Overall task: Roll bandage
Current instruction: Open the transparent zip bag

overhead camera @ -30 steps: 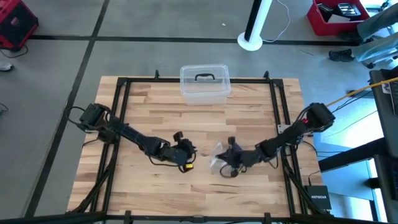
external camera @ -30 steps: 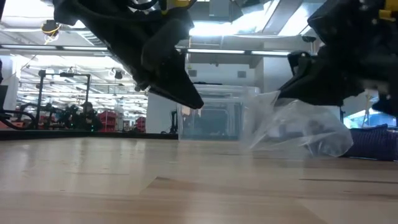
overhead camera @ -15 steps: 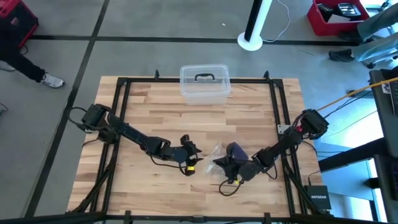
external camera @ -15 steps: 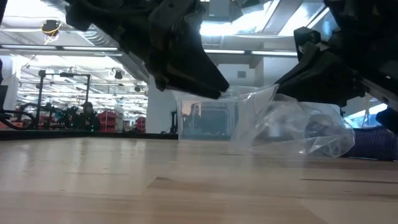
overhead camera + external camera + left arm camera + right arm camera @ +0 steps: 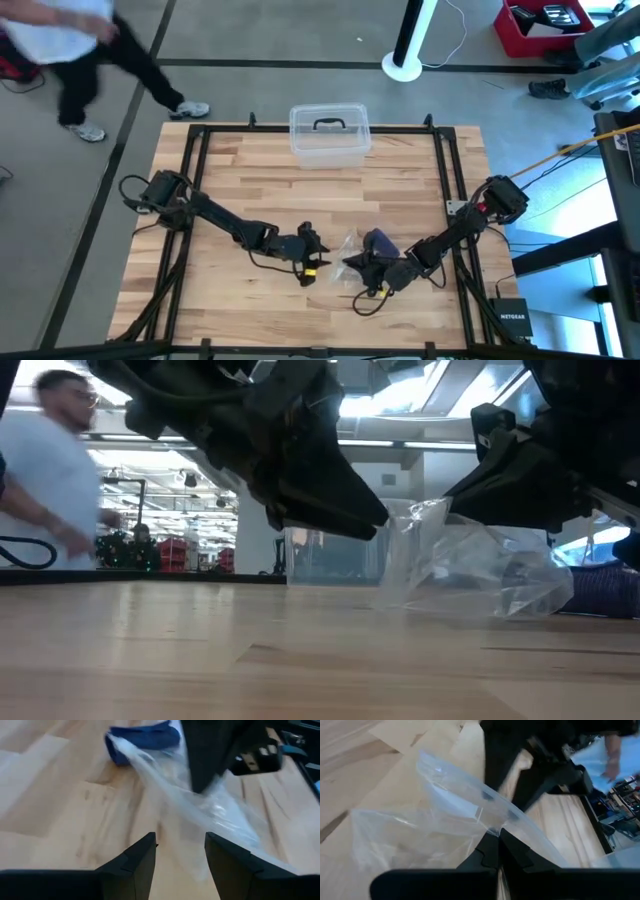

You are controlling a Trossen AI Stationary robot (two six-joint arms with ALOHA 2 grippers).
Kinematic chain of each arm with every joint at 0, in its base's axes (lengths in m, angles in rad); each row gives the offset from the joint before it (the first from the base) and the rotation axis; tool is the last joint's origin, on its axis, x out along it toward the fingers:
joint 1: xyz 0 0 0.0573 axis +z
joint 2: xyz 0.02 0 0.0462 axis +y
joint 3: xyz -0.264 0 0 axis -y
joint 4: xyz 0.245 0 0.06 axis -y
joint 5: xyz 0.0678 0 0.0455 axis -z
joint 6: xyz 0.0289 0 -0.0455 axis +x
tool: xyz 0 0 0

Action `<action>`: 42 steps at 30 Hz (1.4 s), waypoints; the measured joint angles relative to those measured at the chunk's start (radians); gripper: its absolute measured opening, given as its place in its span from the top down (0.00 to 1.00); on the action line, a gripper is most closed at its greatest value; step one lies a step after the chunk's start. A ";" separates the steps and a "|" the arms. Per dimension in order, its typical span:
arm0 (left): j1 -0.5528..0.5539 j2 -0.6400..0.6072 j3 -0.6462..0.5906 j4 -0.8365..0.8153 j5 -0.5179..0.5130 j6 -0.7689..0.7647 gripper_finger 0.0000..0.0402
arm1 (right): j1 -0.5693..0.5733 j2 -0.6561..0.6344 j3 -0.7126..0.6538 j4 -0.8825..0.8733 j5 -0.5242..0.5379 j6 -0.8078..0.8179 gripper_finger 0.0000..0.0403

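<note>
The work was at an early, preparatory step: the bandage [image 5: 380, 240], a dark blue-purple bundle of fabric, had not yet been laid out for rolling and lay on the bench [image 5: 240, 180] at the far edge of a clear plastic bag [image 5: 348, 247]. From the pictures it could not be told whether the fabric was partly inside the bag's mouth or merely touching it.

The right gripper [image 5: 498, 851] was seen closed, its two fingers pinched on an edge of the clear plastic bag, which was held slightly raised so that its film hung crumpled toward the bench. In the low view the bag [image 5: 480, 575] showed beneath that arm, with the bandage [image 5: 605, 588] just behind it at the far right.

The left gripper [image 5: 180, 851] was seen with its jaws apart and holding nothing, hovering low over the bench just beside the bag and aimed at it, with the blue fabric [image 5: 142, 739] visible beyond the film.

A clear plastic box with a black handle [image 5: 329, 133] stood well apart at the far edge of the bench, and a person [image 5: 75, 50] was passing on the floor beyond the bench.

The next move was judged to call for the open left gripper to be brought to the bag's film beside the right gripper's fingertips, while the bag was kept pinned by the right.
</note>
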 joint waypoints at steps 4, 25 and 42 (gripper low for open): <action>0.012 0.020 0.001 0.012 0.023 0.092 0.60 | 0.000 0.000 0.000 0.002 -0.004 0.001 0.99; 0.014 0.105 0.005 0.292 0.104 0.284 0.60 | -0.020 -0.001 -0.001 0.024 -0.029 0.030 0.99; 0.019 0.096 0.004 0.265 0.104 0.298 0.98 | -0.033 -0.001 0.057 -0.018 -0.020 0.005 0.99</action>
